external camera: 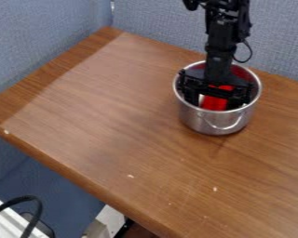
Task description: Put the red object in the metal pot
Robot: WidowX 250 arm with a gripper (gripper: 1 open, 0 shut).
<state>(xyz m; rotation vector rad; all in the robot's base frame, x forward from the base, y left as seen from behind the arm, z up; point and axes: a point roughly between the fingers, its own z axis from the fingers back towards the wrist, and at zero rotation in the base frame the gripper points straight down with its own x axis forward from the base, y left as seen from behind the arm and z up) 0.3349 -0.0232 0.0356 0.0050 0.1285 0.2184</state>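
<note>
Red object inside metal pot — gripper fingers spread wide

Metal pot: shiny silver-grey steel w/ pale highlights on wall. Red object: bright red, plain, no pattern seen. Gripper & arm: black, matte. Table: warm mid-brown wood, fine straight grain, a few tiny white specks nr front edge. Wall behind: blue-grey, speckled fabric look. Cable bottom left: black.
</note>
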